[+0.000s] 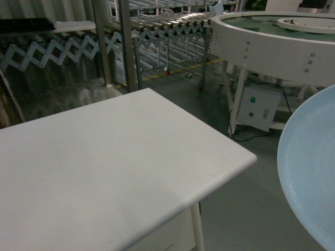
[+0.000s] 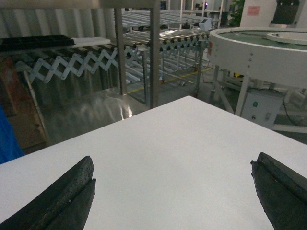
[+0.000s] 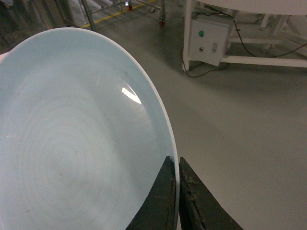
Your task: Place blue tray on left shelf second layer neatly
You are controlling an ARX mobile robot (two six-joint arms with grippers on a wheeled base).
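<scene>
The blue tray (image 3: 72,143) is a pale blue shallow round dish held tilted on edge, off the table's right side above the floor. My right gripper (image 3: 175,160) is shut on its rim, one finger on each face. In the head view only part of the tray (image 1: 309,172) shows at the right edge, and neither gripper appears there. My left gripper (image 2: 172,160) stands open over the white table (image 2: 182,143) with nothing between its fingers (image 2: 62,201). The steel posts of the left shelf (image 1: 125,42) rise behind the table; its layers are mostly out of view.
An extendable roller conveyor (image 1: 52,52) with scissor supports runs behind the table and shelf posts (image 2: 154,52). A round white conveyor table (image 1: 272,47) stands at the back right, with a white control box (image 1: 256,107) under it. Grey floor (image 1: 251,198) lies between.
</scene>
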